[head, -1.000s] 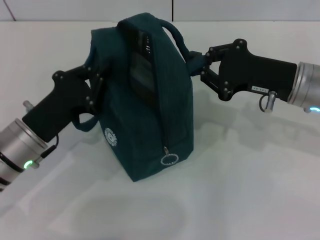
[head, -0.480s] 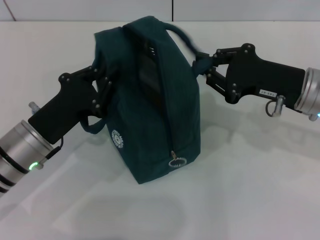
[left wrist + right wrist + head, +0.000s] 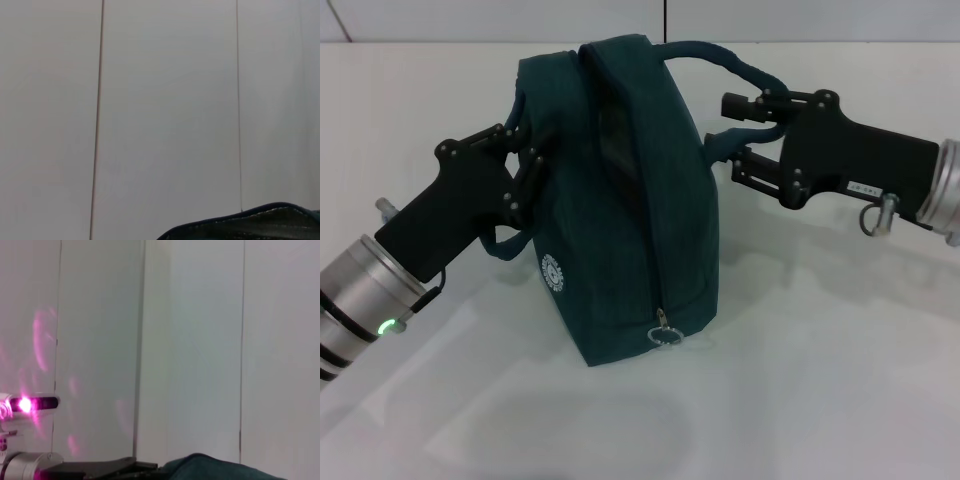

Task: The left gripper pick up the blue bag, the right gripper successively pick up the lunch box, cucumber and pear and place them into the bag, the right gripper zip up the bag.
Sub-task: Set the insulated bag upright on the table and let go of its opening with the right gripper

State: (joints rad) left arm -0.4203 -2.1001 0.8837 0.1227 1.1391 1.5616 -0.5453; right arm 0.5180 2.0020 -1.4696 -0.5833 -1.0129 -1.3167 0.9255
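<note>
A plain white tabletop (image 3: 800, 400) fills the head view, smooth and evenly lit, with soft grey shadows lying across it. Behind it stands a pale panelled wall (image 3: 500, 20), split by a dark vertical seam (image 3: 665, 20). Both wrist views face the same light wall panels with thin upright joints, and pink glints of reflected light show on the panels in the right wrist view.
</note>
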